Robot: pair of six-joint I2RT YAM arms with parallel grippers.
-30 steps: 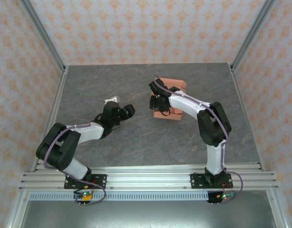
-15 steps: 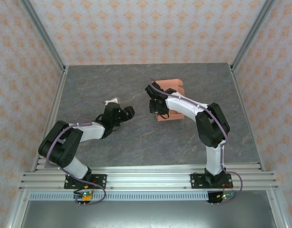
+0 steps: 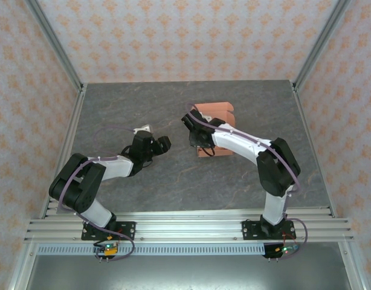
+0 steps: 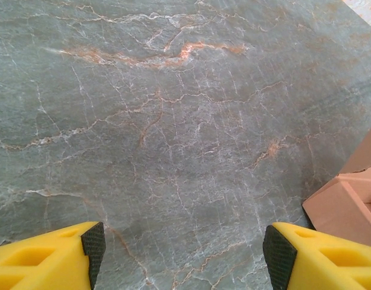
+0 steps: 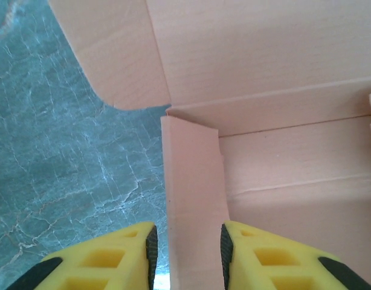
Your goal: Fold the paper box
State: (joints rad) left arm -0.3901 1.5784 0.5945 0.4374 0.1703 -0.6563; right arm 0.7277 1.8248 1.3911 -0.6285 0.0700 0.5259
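Two yellow fingers (image 5: pixel 107 266) of the right gripper (image 5: pixel 185 257) stand part open on either side of an upright side flap of the salmon-orange thin-card paper box (image 5: pixel 264 72). The box is part-folded, and a rounded flap spreads beyond the upright one. Near the box's left side, not touching it, the left gripper (image 4: pixel 182 254) hangs wide open over the grey marbled tabletop (image 4: pixel 173 121), holding nothing. The risk, as I judge it, is that nothing pins the light card down. Pulling the flap over could drag or tip the whole box, or crease the flap off its score line.
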